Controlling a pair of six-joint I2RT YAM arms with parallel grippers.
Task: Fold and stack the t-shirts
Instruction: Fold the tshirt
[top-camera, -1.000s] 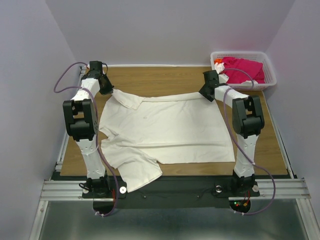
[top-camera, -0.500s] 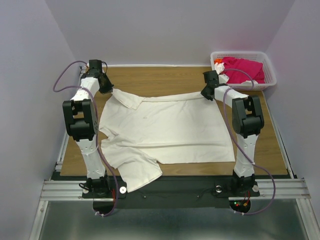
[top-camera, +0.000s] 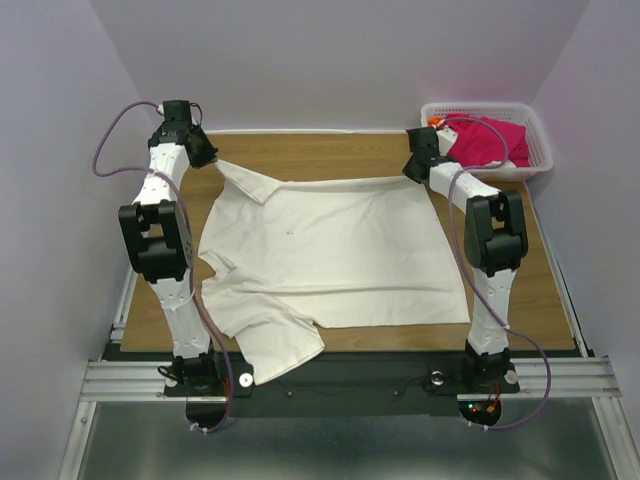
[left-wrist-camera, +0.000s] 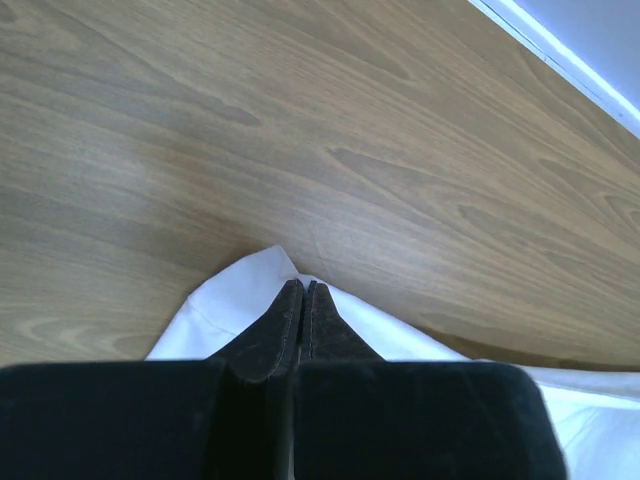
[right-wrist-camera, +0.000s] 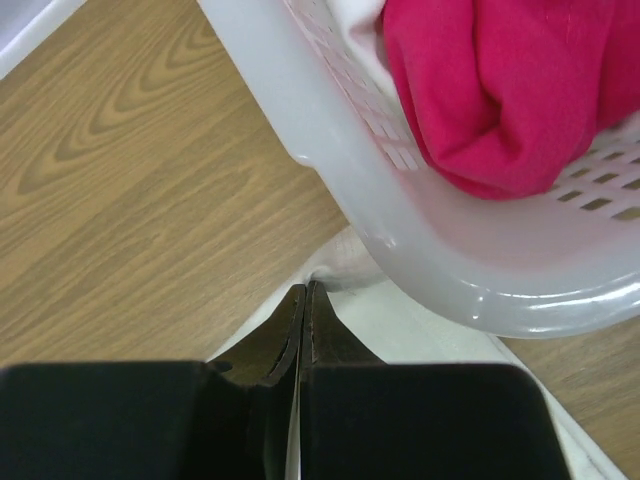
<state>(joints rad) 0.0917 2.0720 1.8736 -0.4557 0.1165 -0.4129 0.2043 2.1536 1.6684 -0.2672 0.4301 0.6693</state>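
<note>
A large off-white t-shirt lies spread across the wooden table, its far edge lifted at both corners. My left gripper is shut on the shirt's far left corner; in the left wrist view its fingers pinch the white cloth. At the far right corner my right gripper is shut on the cloth, right beside the basket. A magenta-pink t-shirt lies bunched in the basket and also fills the upper right of the right wrist view.
The white lattice basket stands at the table's far right corner, its rim just above my right fingertips. A sleeve of the off-white shirt hangs over the table's near edge. Bare wood runs behind the shirt to the back wall.
The right gripper has shut on the shirt's far right corner. Both grippers have moved toward the back of the table and lifted, pulling the shirt's far edge taut.
</note>
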